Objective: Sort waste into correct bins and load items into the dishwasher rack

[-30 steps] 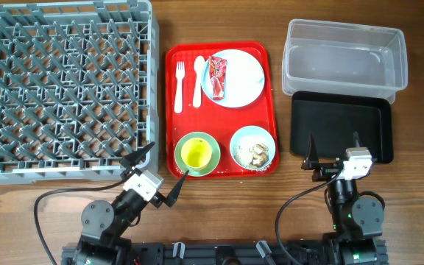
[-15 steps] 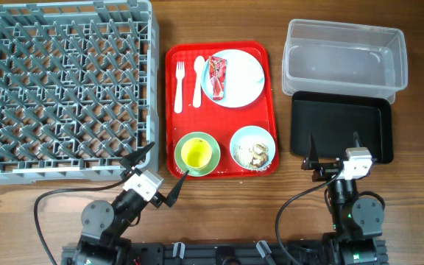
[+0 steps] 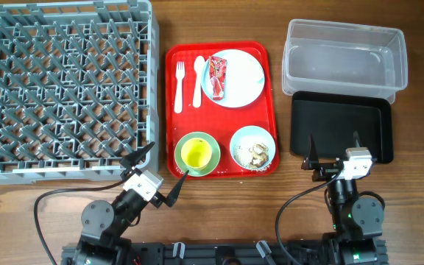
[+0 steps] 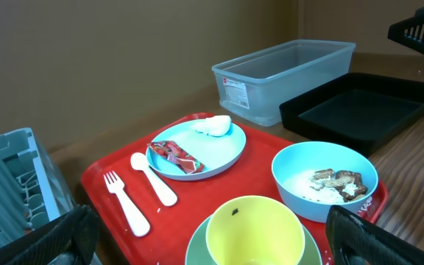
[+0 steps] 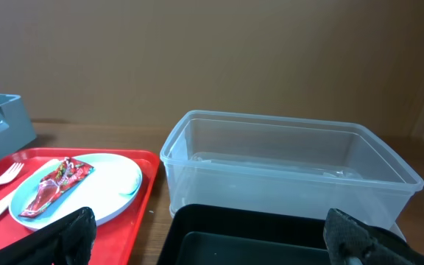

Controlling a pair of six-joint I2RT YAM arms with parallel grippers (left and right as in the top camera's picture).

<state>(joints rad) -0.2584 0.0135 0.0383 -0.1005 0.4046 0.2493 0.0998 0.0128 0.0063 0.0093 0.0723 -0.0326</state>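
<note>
Looking down from overhead: left gripper raised at the near edge of the table, jaws spread wide and holding nothing. One tip beside the near right corner of the dishwasher rack, the other at the near left edge of the red tray. Right gripper also wide apart and empty, both tips over the near edge of the black tray.

Lying between the rack on the left and the two bins on the right: the red tray, carrying all the loose things.
- Far part: fork and spoon side by side on the left, plate on the right, wrapper on the left half of it.
- Near part: yellow cup standing inside one bowl, just ahead of the left gripper. Second bowl to the right, with food scraps and white crumbs inside.

Clear tub at the far right, just beyond the black tray; touching or only close, cannot tell.

Shown clearly only by the left wrist view: a white lump on the far rim of the plate, a small dark speck inside the cup, a label on the short wall of the tub.

Shown by both wrist views: the tub from the side, taller than the black tray near it. Rack only as a corner at the left edge of the right wrist view, cup and both bowls outside this picture.
</note>
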